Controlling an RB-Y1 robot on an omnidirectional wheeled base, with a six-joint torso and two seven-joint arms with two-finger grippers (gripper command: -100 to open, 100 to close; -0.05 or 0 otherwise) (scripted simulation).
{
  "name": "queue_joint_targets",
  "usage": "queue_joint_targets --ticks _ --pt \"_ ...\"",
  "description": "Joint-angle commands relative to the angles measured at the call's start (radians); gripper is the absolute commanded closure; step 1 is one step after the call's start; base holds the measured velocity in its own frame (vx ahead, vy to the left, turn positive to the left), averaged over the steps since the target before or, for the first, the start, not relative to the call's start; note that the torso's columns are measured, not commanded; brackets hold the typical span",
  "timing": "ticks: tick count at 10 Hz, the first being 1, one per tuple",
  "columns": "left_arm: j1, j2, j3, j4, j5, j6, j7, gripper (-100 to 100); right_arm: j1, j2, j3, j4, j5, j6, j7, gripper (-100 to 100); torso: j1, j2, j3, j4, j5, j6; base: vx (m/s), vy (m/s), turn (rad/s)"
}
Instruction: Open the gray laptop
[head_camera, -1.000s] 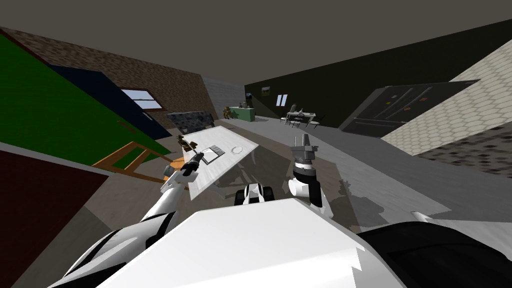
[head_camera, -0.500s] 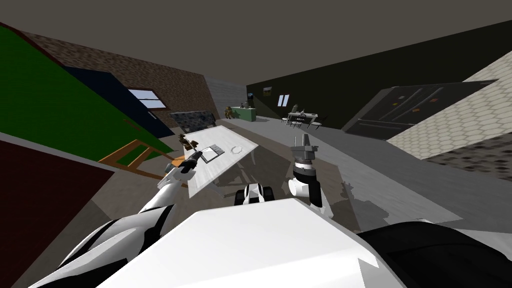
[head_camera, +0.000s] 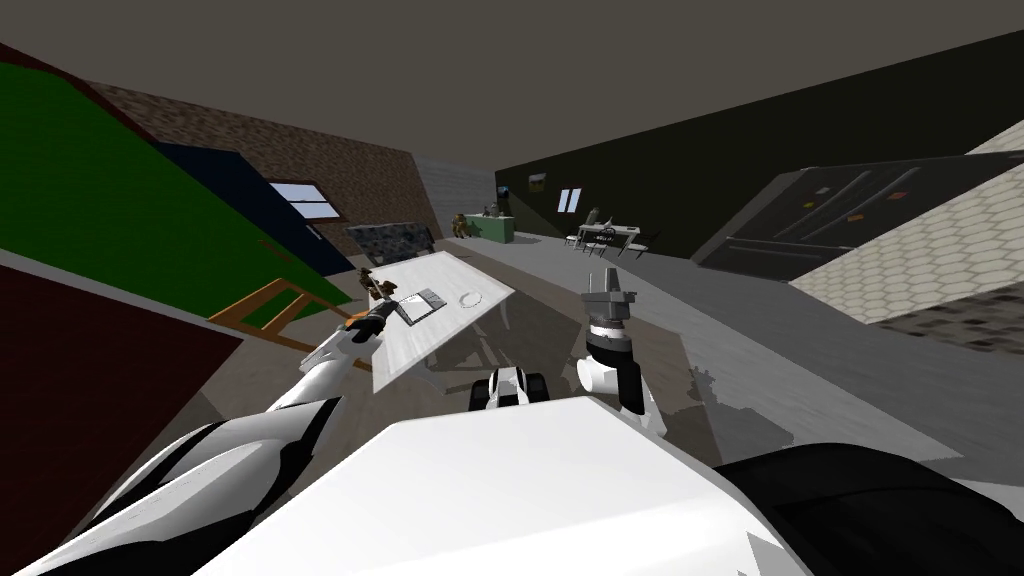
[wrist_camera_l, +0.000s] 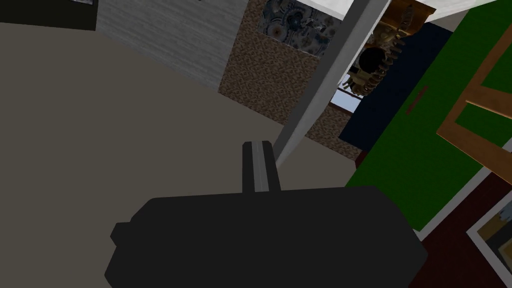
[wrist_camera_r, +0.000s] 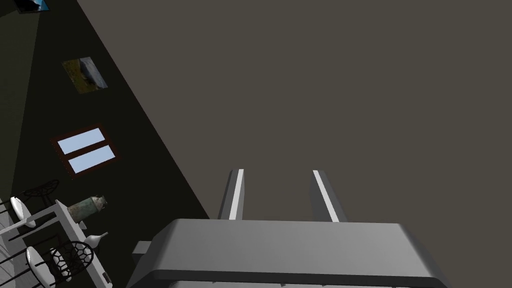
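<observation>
The head camera looks from high up, rolled, forward over a white table (head_camera: 415, 340) a little way ahead and on to the room's far end. The left wrist camera sits low behind the left gripper (wrist_camera_l: 258, 146), close against a pale slab (wrist_camera_l: 327, 80), perhaps the table's edge. It faces a brass geared ornament (wrist_camera_l: 382, 45) that the head view also shows. The right wrist camera tilts up at the ceiling (wrist_camera_r: 325, 75). The far table (wrist_camera_r: 60, 212) at its corner appears distant in the head view.

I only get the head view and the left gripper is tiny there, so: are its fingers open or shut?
Observer: Shut; in the left wrist view the left gripper has its fingers pressed together, holding nothing.
Operator: Anything at the tips?
Observer: A light grey edge runs just beside them; laptop or table, I cannot tell.
Operator: The right gripper?
Observer: The right gripper is open, nothing between its fingers.
</observation>
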Motion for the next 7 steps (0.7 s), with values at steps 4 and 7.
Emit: queue_joint_targets --ticks 4,7 --pt "0.025 -0.002 0.091 -0.052 -0.071 0.001 -0.098 -100 0.000 0.000 0.000 0.000 0.000 0.000 0.000 0 -0.006 -0.001 0.000 0.000 -0.002 0.000 0.142 -0.097 0.157" --pt "0.041 -0.006 0.143 -0.079 -0.111 0.002 -0.154 -100 0.000 0.000 0.000 0.000 0.000 0.000 0.000 0 -0.005 0.002 0.001 0.001 -0.002 0.000 0.132 -0.098 0.165"
